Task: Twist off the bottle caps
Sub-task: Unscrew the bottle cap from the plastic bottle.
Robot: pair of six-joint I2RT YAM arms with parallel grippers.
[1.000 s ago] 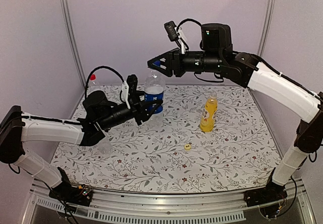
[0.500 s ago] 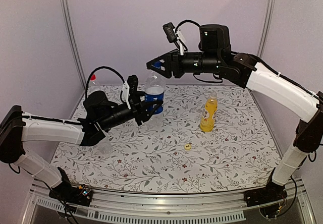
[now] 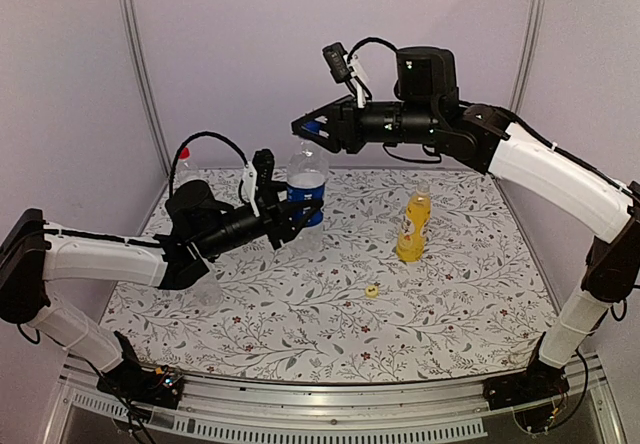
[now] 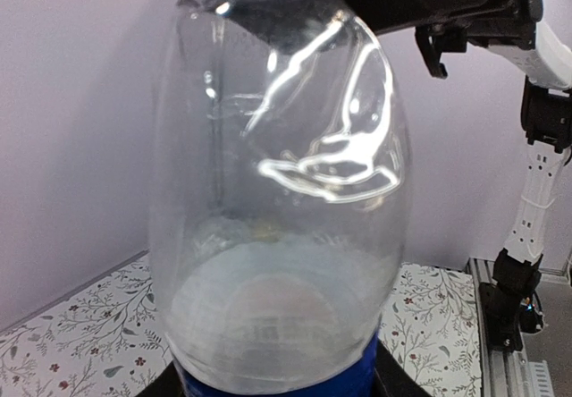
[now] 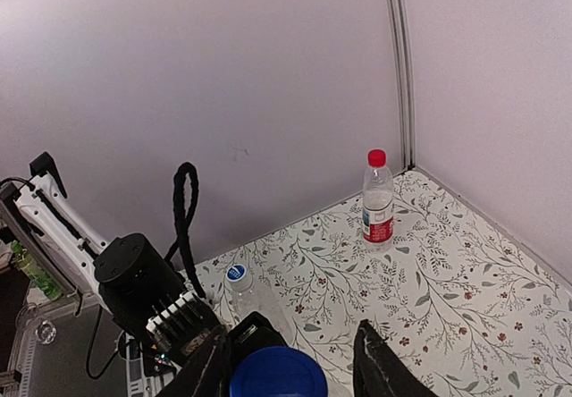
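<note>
The clear bottle with the blue label [image 3: 306,186] is held upright around its label by the left gripper [image 3: 304,210], with its blue cap [image 5: 277,375] on. The yellow bottle [image 3: 413,226] stands upright on the counter [image 3: 470,294], and a small yellow cap [image 3: 371,290] lies near it. The red-capped bottle with the red-white label [image 5: 378,198] stands in the far left corner, and the plain clear bottle [image 5: 241,299] stands capped near the left side.
</note>
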